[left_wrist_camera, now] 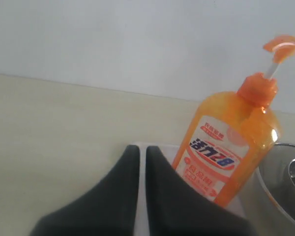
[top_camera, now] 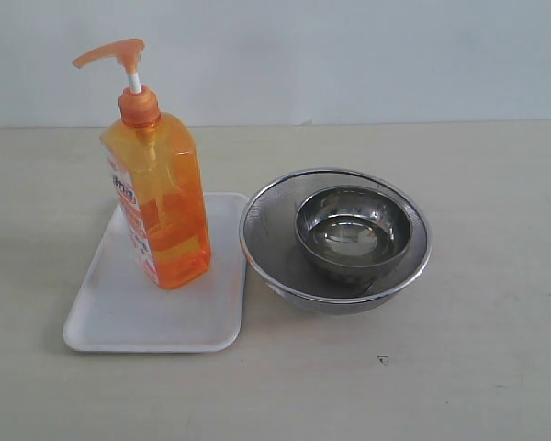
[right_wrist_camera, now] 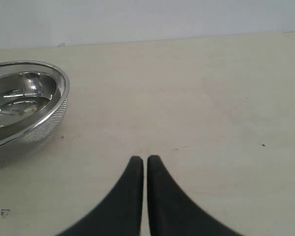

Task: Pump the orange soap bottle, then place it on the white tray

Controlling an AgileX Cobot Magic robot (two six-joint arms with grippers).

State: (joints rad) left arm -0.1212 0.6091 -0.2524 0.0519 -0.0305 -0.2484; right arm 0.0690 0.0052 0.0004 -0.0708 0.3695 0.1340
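**A:** Where is the orange soap bottle [top_camera: 161, 207]?

**B:** It stands upright on the white tray [top_camera: 119, 312], on the half of the tray nearer the bowls and toward its far edge. Its base sits flat on the tray floor.

**A:** Which way does the pump face?

**B:** In the exterior view the pump head [top_camera: 110, 53] points left, raised on its white stem. The label faces left and slightly toward the camera. The lower part of the bottle looks a deeper orange than the top.

**A:** Is anything gripping it?

**B:** No. The left gripper [left_wrist_camera: 142, 150] is clenched, its two dark fingers pressed together with only a thin slit between them, and it holds nothing. The bottle is near it but apart from it. A strip of the tray shows just past the fingertips.

**A:** And the other arm?

**B:** The right gripper [right_wrist_camera: 144, 159] is clenched too, and empty, over the bare table [top_camera: 459, 367]. It does not touch the surface.

**A:** What else is on the table?

**B:** A mesh bowl [top_camera: 266, 248] with a steel rim sits just to the right of the tray, with a smaller steel bowl [top_camera: 354, 265] inside it. The mesh bowl's rim comes right up to the tray's right edge, but I cannot tell whether they touch. In the right wrist view the mesh bowl lies well apart from the fingertips.
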